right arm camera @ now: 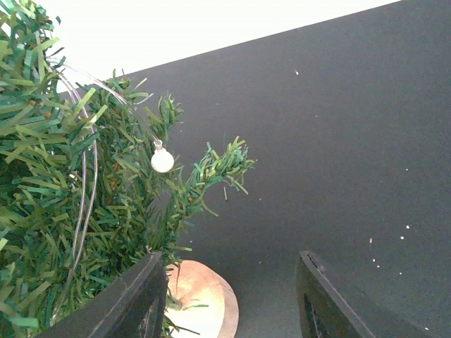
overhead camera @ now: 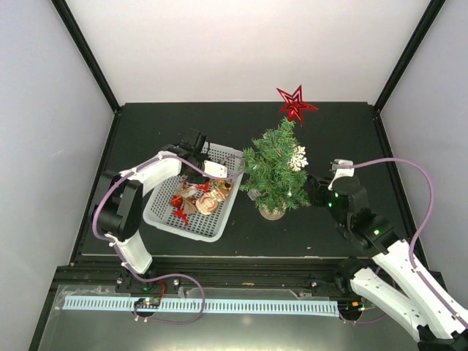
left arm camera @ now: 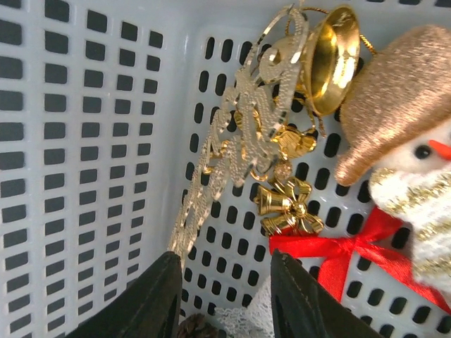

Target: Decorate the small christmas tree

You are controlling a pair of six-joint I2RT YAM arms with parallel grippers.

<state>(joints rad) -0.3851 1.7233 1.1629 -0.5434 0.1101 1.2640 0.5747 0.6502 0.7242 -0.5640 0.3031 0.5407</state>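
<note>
Jaws of the left gripper (left arm camera: 224, 282): apart, nothing clamped between them. Jaws of the right gripper (right arm camera: 231, 267): also apart, empty.

Left wrist view: fingers point down into a corner of the white basket (overhead camera: 162, 213), which sits left of the table's centre, towards the near edge. Just ahead of the fingertips hangs a gold filigree ornament (left arm camera: 239, 141). It is bunched with a gold bell (left arm camera: 331, 60) and small bow-tied bells (left arm camera: 285, 208). A snowman (left arm camera: 416, 162) with a red ribbon (left arm camera: 345, 253) lies against them.

The small christmas tree (overhead camera: 274, 172) stands upright at about the centre of the table (overhead camera: 344, 124), just beside the basket's far-right corner. It carries a white snowflake (overhead camera: 297, 159) and, at its tip towards the far edge, a red star (overhead camera: 296, 104).

Right wrist view: gripper raised beside the tree, tan base (right arm camera: 201, 299) just off one finger. A thin wire (right arm camera: 81, 190) with a white bulb (right arm camera: 162, 160) runs through the branches.

Risks, as I judge them:
- The gold pieces look tangled, so closing here could lift several at once or pinch the mesh wall.
- A snagged lift could drag the basket into the tree.
- The tree looks light, so a nudge from the right gripper could tip it or shake the star loose.
- A finger catching the wire would pull the branches over.
</note>
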